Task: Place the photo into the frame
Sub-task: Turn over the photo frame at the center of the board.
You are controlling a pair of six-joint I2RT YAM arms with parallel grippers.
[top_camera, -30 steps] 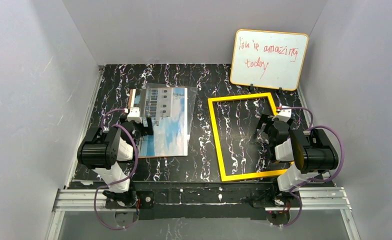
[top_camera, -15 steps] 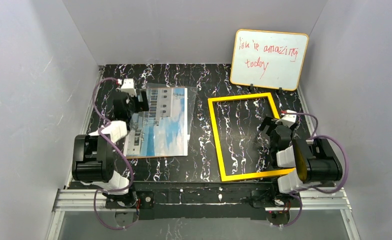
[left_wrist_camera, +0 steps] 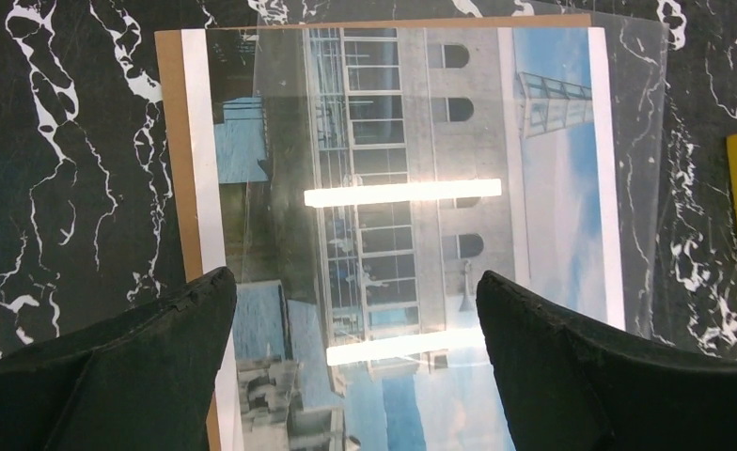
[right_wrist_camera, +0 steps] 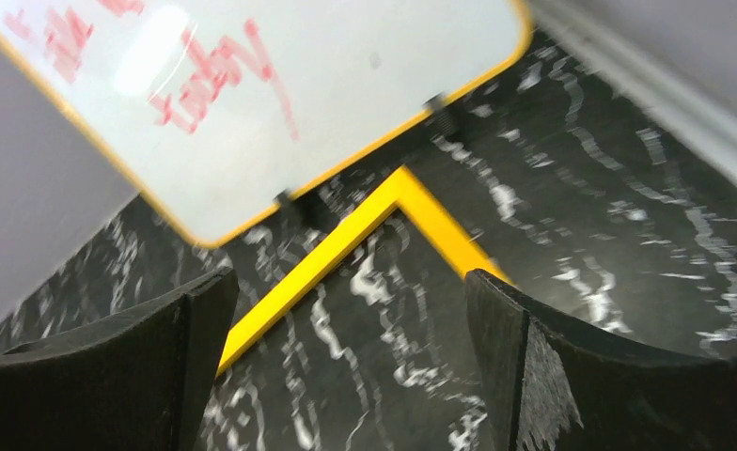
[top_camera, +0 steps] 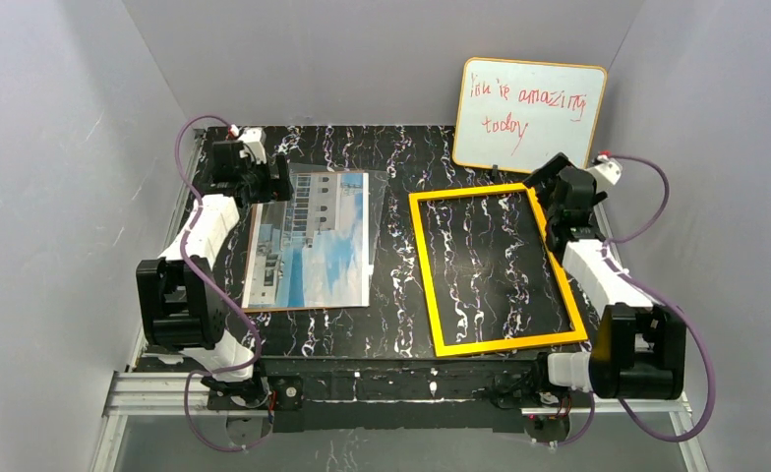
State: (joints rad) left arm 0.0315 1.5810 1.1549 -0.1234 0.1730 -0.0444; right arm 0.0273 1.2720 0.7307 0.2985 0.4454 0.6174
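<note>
The photo (top_camera: 313,236), a building against blue sky, lies face up on the left of the table, on a brown backing board (left_wrist_camera: 169,141) and under a clear sheet (left_wrist_camera: 642,141). The yellow frame (top_camera: 421,265) lies flat on the right, with the table showing through it. My left gripper (top_camera: 264,182) is open and empty above the photo's far left corner; in the left wrist view the gripper (left_wrist_camera: 355,282) hovers over the photo (left_wrist_camera: 393,141). My right gripper (top_camera: 551,184) is open and empty over the frame's far right corner (right_wrist_camera: 346,240).
A yellow-edged whiteboard (top_camera: 529,116) with red writing stands against the back wall, just behind the frame; it also shows in the right wrist view (right_wrist_camera: 252,94). Grey walls close in the left, back and right sides. A strip of black marbled table (top_camera: 391,246) separates photo and frame.
Both arms have stretched away from their bases. The left gripper moved from the photo's left side to its far left corner. The right gripper moved from the frame's right side to its far right corner.
</note>
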